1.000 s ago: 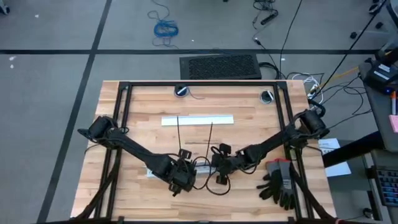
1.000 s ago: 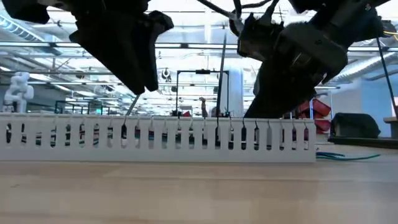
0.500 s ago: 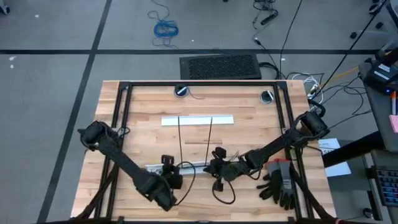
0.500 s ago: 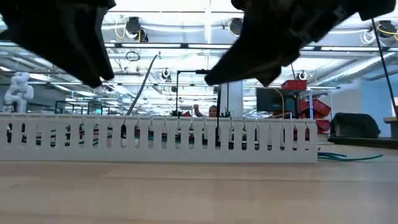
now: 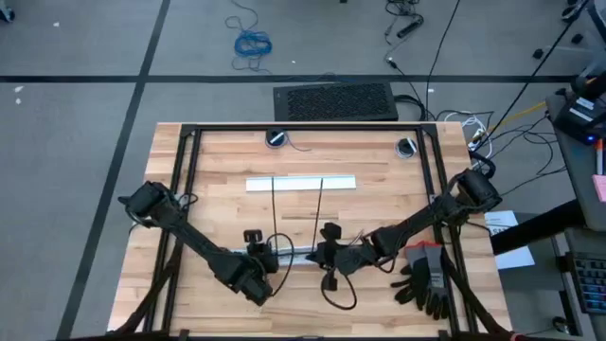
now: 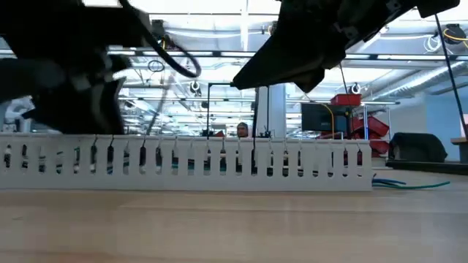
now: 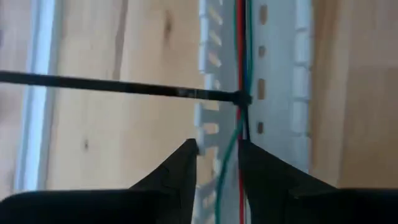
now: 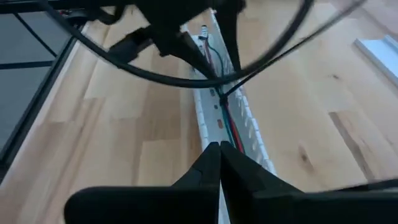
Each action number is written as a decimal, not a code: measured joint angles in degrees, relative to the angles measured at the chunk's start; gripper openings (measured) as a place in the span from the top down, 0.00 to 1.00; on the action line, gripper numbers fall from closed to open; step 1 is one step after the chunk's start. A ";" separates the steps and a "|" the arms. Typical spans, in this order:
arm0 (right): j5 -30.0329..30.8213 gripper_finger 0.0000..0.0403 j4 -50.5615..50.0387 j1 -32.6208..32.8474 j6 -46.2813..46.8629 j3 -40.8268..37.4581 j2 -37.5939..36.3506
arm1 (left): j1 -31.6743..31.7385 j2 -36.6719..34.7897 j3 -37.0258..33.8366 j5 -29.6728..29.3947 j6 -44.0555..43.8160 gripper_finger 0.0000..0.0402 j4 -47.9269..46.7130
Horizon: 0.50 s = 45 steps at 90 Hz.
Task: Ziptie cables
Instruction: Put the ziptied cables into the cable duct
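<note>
1. Wooden table (image 5: 379, 180), both arms meet low near the front edge, over the slotted white duct (image 7: 283, 93) lying parallel to that edge.
2. Left gripper (image 7: 217, 163): fingers slightly apart, a narrow gap between the tips, nothing in them. They straddle the duct's toothed wall, right at the wires.
3. Right gripper (image 8: 219, 155): fingers pressed together at the tips; we can't see anything caught between them. It points along the duct from its right end towards the left gripper.
4. Cables (image 7: 241, 74) run inside the duct, showing red and green strands in the wrist views. They pass straight through the left gripper's gap, touching or nearly so.
5. One ziptie (image 7: 118, 86) already wraps the cables just ahead of the left fingertips; its head sits on the bundle and its long tail runs back across the table towards the far edge. A second ziptie (image 5: 320, 213) lies alongside it, towards the right edge, reaching the flat white strip (image 5: 301, 183) mid-table.
6. Our read: the step is cinching that first tie. Doing it well means closing on the tail close to the head, pulling in line with the tail, and having the other gripper hold the bundle down so the duct doesn't lift.
7. Black gloves (image 5: 424, 277) sit at the front-right corner, clear of the work.
</note>
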 joint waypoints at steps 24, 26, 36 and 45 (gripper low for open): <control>0.02 1.00 -0.09 -0.02 0.08 0.00 0.00 | 0.75 -0.02 -1.74 3.97 6.00 0.91 3.92; 0.01 1.00 -0.09 -0.02 0.09 0.00 0.00 | 0.75 -0.14 -1.56 4.03 6.17 0.92 3.33; 0.00 1.00 -0.09 -0.02 0.17 0.00 0.00 | 0.37 -1.54 -0.29 3.54 6.22 0.93 -1.51; 0.00 1.00 -0.03 -0.15 0.21 0.00 0.00 | 0.02 -3.86 0.07 3.47 7.39 0.93 -1.85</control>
